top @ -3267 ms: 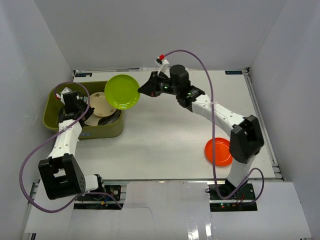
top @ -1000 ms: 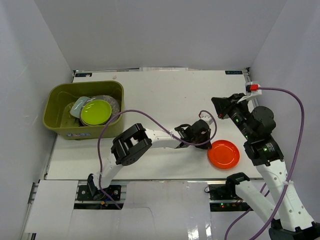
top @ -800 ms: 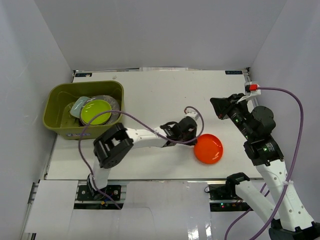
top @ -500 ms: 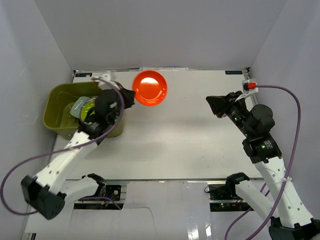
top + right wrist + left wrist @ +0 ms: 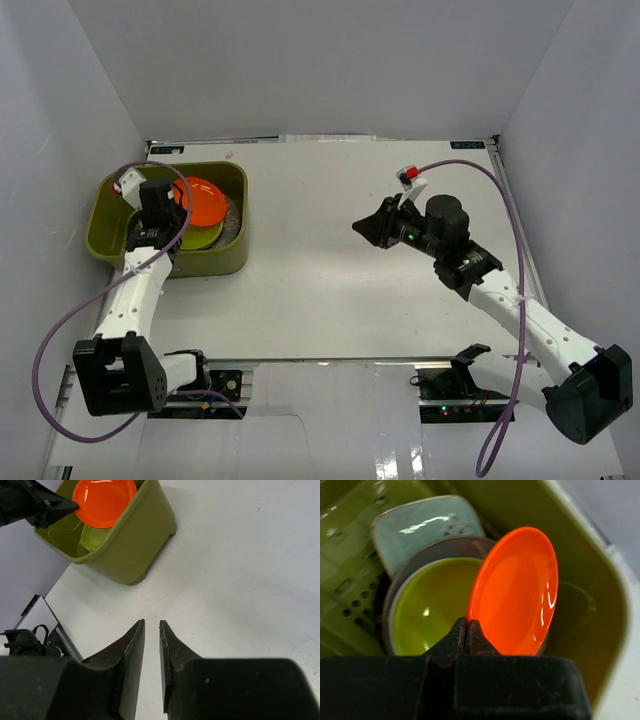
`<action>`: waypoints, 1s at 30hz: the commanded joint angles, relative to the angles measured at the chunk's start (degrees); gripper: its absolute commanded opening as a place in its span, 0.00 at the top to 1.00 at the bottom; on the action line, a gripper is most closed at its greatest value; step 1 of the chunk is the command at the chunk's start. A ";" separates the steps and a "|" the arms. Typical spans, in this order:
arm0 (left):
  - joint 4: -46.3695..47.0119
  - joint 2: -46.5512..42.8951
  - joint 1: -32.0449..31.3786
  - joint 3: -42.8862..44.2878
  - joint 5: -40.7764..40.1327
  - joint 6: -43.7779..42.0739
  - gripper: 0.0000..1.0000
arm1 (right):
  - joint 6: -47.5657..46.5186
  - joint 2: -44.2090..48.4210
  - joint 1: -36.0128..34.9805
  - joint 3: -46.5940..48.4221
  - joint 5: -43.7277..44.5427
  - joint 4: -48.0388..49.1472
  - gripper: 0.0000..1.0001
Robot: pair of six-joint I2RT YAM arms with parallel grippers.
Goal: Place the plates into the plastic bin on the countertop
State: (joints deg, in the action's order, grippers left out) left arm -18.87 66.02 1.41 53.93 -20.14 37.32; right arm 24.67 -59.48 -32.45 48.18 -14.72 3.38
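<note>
"Over the far-left corner of the tabletop (image 5: 330, 290), why does the left gripper (image 5: 466, 630) hold the orange plate (image 5: 515, 590) on a slant instead of flat?"

"Its jaws are pinched tight on the plate's near rim, so the dish hangs out from that one edge. It sits inside the plastic bin (image 5: 232, 250), leaning over the lime green plate (image 5: 430, 605), and its far side looks close to the bin wall. A rim pinch is probably the only hold such a shallow dish offers."

"And what lies beneath?"

"The lime plate is nested in a larger grey plate (image 5: 442, 546), with the pale teal tray (image 5: 420, 525) behind them. Letting go from this low should make the orange plate settle onto that stack rather than clatter."

"Why does the right gripper (image 5: 151, 630) keep away?"

"It hovers above the bare middle of the tabletop with its jaws only a narrow slit apart and nothing between them. No plate shows outside the bin, so it likely just stays clear."
</note>
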 commanded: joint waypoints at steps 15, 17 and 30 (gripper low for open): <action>-0.64 -10.37 2.98 3.28 11.40 1.27 0.02 | -3.57 4.19 -1.39 -0.72 6.36 0.06 0.46; 1.11 -14.33 2.29 2.59 17.56 -0.31 0.02 | -4.62 6.30 -1.48 -0.20 7.94 -1.61 0.30; 2.52 -33.67 -12.84 -15.52 45.62 -11.83 0.02 | -11.31 24.13 -1.39 -7.63 22.37 -9.90 0.10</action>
State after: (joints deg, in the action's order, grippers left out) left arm -16.36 34.39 -11.33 39.79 18.41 28.18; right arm 14.94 -40.23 -33.56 44.93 3.40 -7.60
